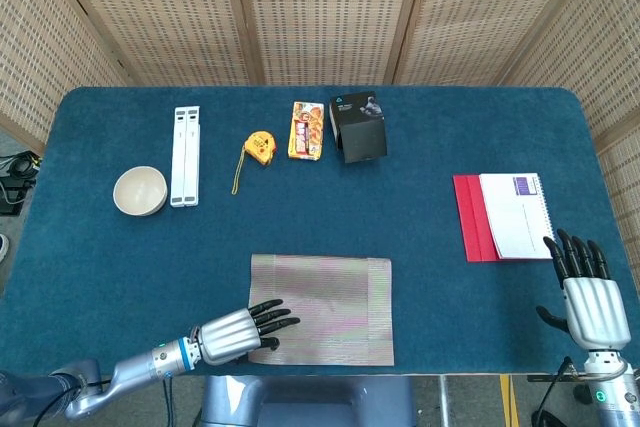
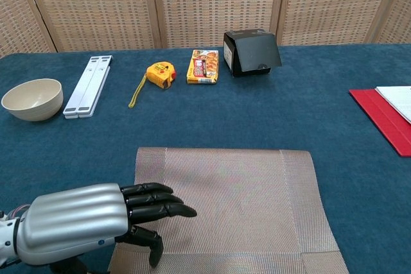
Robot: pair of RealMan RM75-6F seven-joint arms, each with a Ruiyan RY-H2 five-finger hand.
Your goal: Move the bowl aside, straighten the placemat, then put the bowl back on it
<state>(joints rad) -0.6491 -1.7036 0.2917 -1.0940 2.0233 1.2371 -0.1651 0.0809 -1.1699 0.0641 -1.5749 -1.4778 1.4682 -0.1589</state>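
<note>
Head view over a blue-covered bench (image 1: 430,247): the woven placemat (image 1: 330,307) lies flat near the front edge, its sides roughly parallel to that edge, with the robot's left hand (image 1: 235,332) laid on its near left corner, dark fingers (image 1: 275,319) stretched out and slightly spread, gripping nothing. The cream bowl (image 1: 139,190) sits well apart from the mat at the far left of the bench, just beside a white folded stand (image 1: 186,155). Further back in a row are a yellow tape measure (image 1: 258,148), a snack packet (image 1: 306,130) and a black box (image 1: 358,127). To the right, a white spiral notebook (image 1: 515,214) rests on a red folder (image 1: 473,219). The right hand (image 1: 585,292) is held level at the front right corner of the bench, fingers straight and a little apart, empty, near the notebook but not touching it. From the chest view, the left hand (image 2: 96,222) appears palm-down with its fingertips (image 2: 183,210) over the mat's left border and the thumb tucked beneath; the bowl (image 2: 32,99) stands upright at far left.
</note>
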